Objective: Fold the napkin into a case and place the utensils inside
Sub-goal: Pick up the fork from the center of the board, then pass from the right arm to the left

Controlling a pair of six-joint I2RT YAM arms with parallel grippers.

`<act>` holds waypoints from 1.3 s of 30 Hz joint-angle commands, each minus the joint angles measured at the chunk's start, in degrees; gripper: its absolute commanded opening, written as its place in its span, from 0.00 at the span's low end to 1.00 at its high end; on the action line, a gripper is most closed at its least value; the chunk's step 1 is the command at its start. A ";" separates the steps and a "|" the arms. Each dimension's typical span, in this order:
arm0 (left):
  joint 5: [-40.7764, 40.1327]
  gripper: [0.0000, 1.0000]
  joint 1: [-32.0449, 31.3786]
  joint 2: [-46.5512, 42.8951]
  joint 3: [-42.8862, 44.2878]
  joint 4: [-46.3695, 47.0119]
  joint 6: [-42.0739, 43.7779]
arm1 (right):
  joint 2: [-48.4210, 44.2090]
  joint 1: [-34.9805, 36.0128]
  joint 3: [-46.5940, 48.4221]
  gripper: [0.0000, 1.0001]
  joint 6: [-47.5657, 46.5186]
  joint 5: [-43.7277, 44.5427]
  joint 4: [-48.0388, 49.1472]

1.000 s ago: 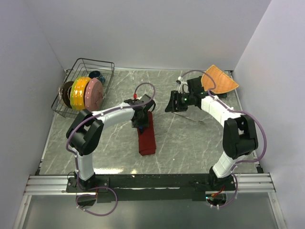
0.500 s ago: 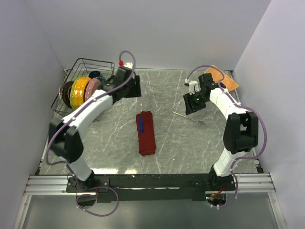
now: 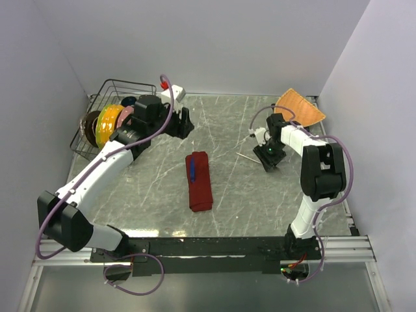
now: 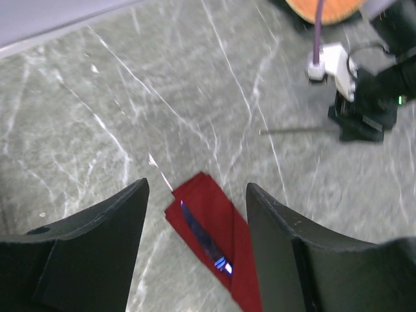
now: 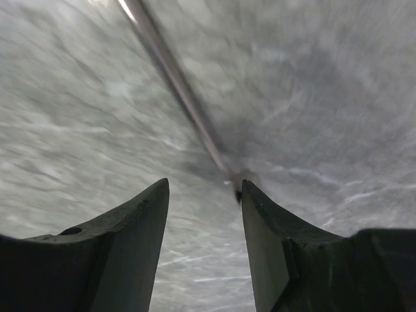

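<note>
A wire rack [image 3: 139,87] holding coloured plates [image 3: 109,127] stands at the far left of a grey, marble-patterned table [image 3: 149,188]. Just right of it, the left gripper [image 4: 197,188] hangs above the table, jaws apart and empty. In the middle lies the dark red napkin [image 3: 201,190], folded into a narrow strip, with the blue-purple knife [image 3: 192,168] lying along its far half. Further right, the silver fork [image 5: 175,84] rests on bare table, well apart from the napkin. The right gripper [image 5: 205,185] sits low over one end of the fork, jaws parted, not clamping it. An orange fan-shaped mat [image 3: 300,108] lies in the far right corner.
</note>
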 commanded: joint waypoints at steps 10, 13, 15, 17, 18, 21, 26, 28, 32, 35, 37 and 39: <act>9.46 0.65 0.17 -1.55 -2.45 3.75 6.93 | -3.01 -5.11 -9.22 0.43 -3.67 5.44 7.17; 11.74 0.65 0.26 -0.93 -1.92 2.52 11.92 | -3.27 -6.52 -8.44 0.13 -3.76 4.65 5.51; 15.68 0.67 0.26 -0.84 -1.74 1.90 15.27 | -4.32 -6.79 -6.95 0.00 -3.50 2.46 3.06; 19.29 0.69 0.17 -1.45 -2.09 1.64 22.03 | -6.94 -6.79 -3.53 0.00 -2.36 -1.13 -2.74; 22.01 0.69 0.26 -1.89 -2.44 1.55 24.75 | -8.27 -6.79 -2.38 0.00 -1.66 -8.29 -5.02; 34.05 0.65 -0.70 -4.17 -4.20 -2.74 41.25 | -13.46 -4.25 -1.67 0.00 4.22 -21.48 -11.27; 27.08 0.59 -13.41 -5.24 -4.99 -11.72 65.02 | -15.75 5.25 -3.24 0.00 15.63 -32.87 -12.78; 25.29 0.57 -16.43 -4.45 -3.95 -14.00 66.34 | -15.23 6.83 -4.56 0.00 17.67 -37.33 -13.39; 19.24 0.55 -24.41 -1.55 -2.54 -15.94 66.17 | -12.69 10.61 -6.24 0.00 20.32 -43.50 -14.97; 17.55 0.54 -27.68 1.25 -0.87 -19.79 66.00 | -12.06 12.19 -5.80 0.00 19.62 -45.18 -16.55; 16.59 0.49 -28.74 2.84 0.45 -21.65 65.82 | -11.98 13.51 -5.54 0.00 19.36 -46.32 -17.87; 15.54 0.47 -29.88 4.34 0.72 -22.89 65.82 | -11.98 14.74 -5.53 0.00 19.35 -46.42 -18.23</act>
